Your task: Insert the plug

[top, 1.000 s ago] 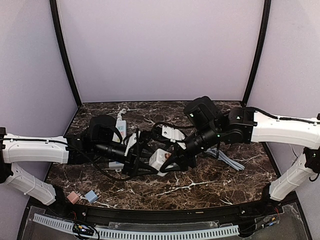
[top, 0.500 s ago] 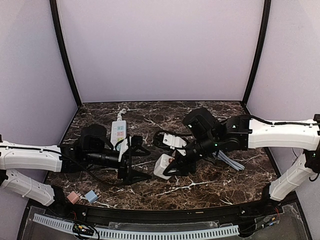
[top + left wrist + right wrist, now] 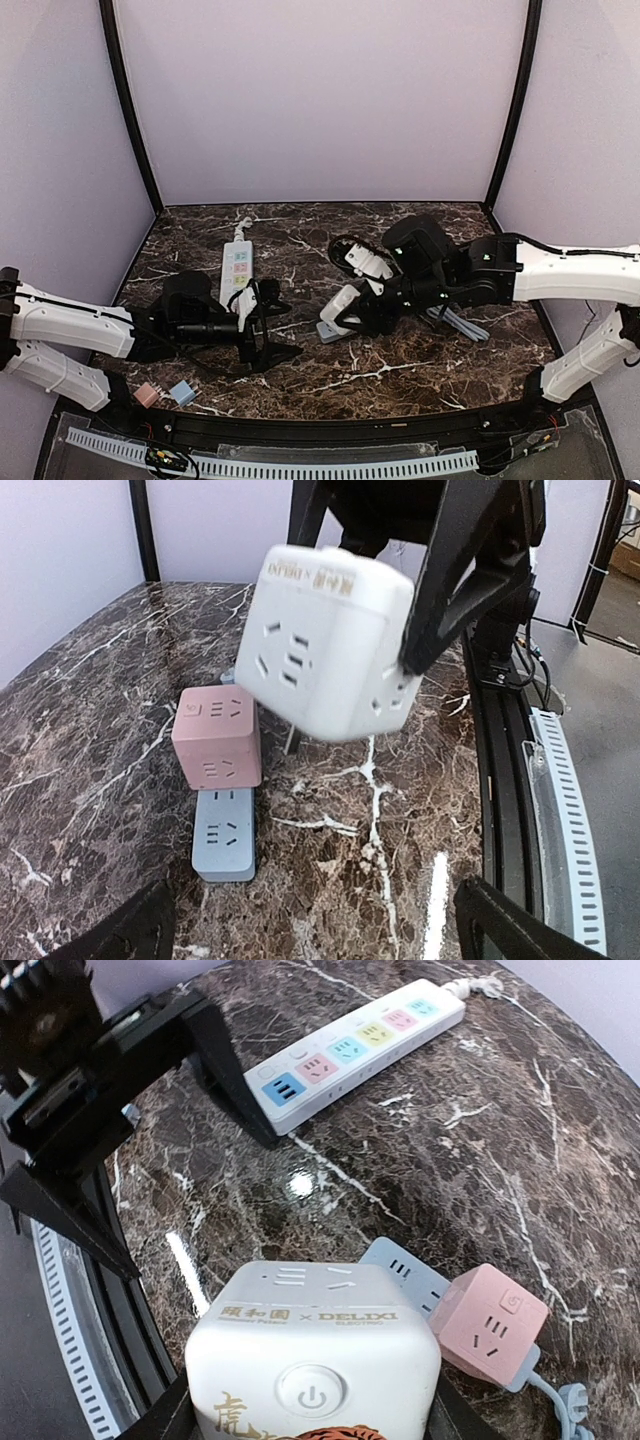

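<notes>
Left claw (image 3: 262, 323) has let go and backed off, fingers apart, empty, so right claw (image 3: 350, 312) alone stays clamped on white cube plug (image 3: 328, 640), held low over the table (image 3: 420, 370) above pink cube (image 3: 217, 737), power strip (image 3: 238, 264) well apart, likely not inserted yet.

Looks like a robotics lab test booth: plain lilac walls (image 3: 320, 100), black frame posts (image 3: 130, 110), marbled counter (image 3: 400, 370), slotted cable duct (image 3: 300, 467) along the bottom edge.
</notes>
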Controlling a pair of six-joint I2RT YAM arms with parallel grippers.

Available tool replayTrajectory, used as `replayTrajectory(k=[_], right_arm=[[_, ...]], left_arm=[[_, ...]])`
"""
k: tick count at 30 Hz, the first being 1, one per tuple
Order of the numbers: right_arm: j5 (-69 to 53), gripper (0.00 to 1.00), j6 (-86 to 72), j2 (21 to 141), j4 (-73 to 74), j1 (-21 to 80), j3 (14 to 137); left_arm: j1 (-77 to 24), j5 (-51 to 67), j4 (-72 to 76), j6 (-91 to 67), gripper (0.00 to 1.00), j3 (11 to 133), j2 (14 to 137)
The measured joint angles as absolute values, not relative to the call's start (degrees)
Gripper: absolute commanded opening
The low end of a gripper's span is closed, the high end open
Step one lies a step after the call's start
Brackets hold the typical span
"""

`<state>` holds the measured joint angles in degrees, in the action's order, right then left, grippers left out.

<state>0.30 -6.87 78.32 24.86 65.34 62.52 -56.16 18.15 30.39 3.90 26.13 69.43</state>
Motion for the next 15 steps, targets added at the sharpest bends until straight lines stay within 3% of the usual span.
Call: replayTrajectory(k=[7, 15], right_arm=[[9.1, 0.0, -15.7, 75.7, 25.4, 65.3, 62.5], [22.2, 0.0, -21.0, 72.7, 28.4, 64.6, 61.1]], left_arm=[[-56.2, 15.5, 32.9, 3.6, 0.97, 25.8, 72.9], [-56.2, 15.0, 35.4, 3.2, 0.97, 27.9, 86.3]])
